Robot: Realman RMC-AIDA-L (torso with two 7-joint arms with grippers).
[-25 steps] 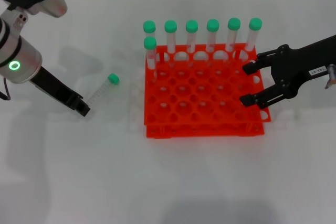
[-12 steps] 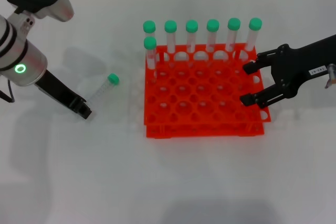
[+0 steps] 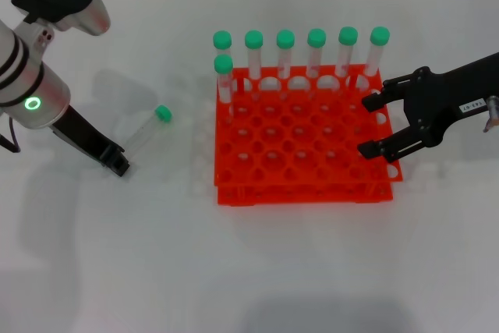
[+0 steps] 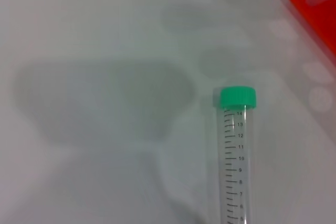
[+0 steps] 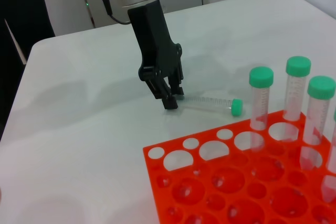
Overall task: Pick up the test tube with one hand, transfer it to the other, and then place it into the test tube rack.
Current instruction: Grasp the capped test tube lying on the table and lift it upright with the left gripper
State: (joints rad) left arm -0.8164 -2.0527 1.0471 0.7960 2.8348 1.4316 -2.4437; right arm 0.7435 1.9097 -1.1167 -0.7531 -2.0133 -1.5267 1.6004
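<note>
The test tube (image 3: pixel 146 130), clear with a green cap, lies on the white table left of the orange-red rack (image 3: pixel 296 186). It also shows in the left wrist view (image 4: pixel 236 150) and the right wrist view (image 5: pixel 209 103). My left gripper (image 3: pixel 117 164), on the green-lit arm, is down at the tube's bottom end, also seen in the right wrist view (image 5: pixel 169 98); it grips the tube. My right gripper (image 3: pixel 366 125), with the white label, is open and empty over the rack's right edge.
Several green-capped tubes (image 3: pixel 285 52) stand upright in the rack's back row, plus one (image 3: pixel 224 76) in the second row at the left. The rack also shows in the right wrist view (image 5: pixel 210 182). The table's far edge runs behind the rack.
My left gripper has shifted slightly left and back, and the lying tube has moved with it, its cap sliding left and away. The right arm has not moved.
</note>
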